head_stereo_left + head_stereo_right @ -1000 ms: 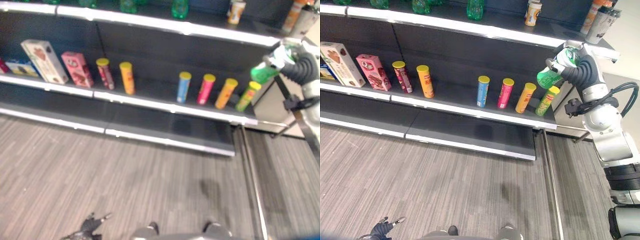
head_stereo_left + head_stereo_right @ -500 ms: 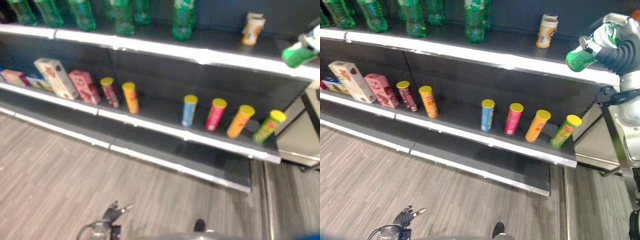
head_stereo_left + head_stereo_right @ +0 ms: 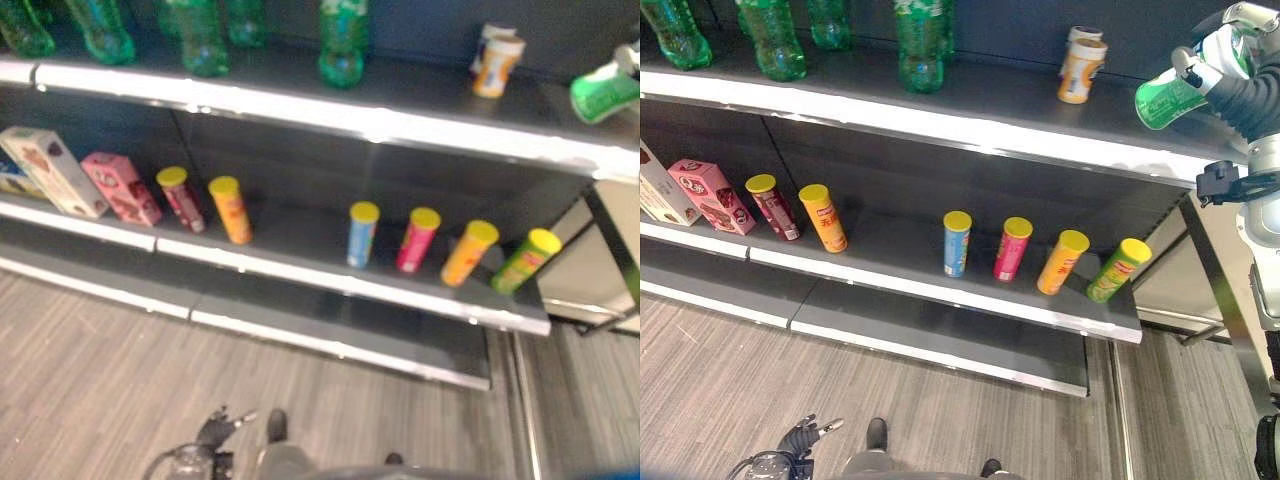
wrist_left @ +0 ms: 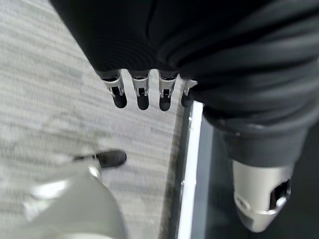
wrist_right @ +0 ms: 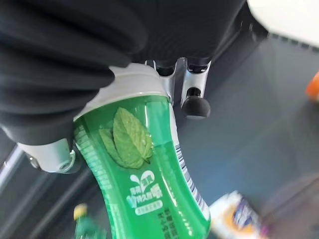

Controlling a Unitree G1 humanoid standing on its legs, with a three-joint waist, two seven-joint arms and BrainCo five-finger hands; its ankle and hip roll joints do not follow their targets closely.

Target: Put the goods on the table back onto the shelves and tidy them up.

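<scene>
— Now, where is the green bottle (image 3: 1167, 100) being held?
— Up at the far right end of the top shelf (image 3: 970, 125), tilted, gripped in the curled fingers of the right hand (image 3: 1232, 70).
— And the left hand (image 3: 800, 438)?
— Seen low over the floor (image 3: 730, 390), fingers relaxed, nothing held.

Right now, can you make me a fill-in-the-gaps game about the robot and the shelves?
1. The right hand holds a ____ bottle.
2. On the middle shelf, the can between the blue can and the orange can is ____.
3. The left hand hangs low over the ____.

Missing words: green; pink; floor
</scene>
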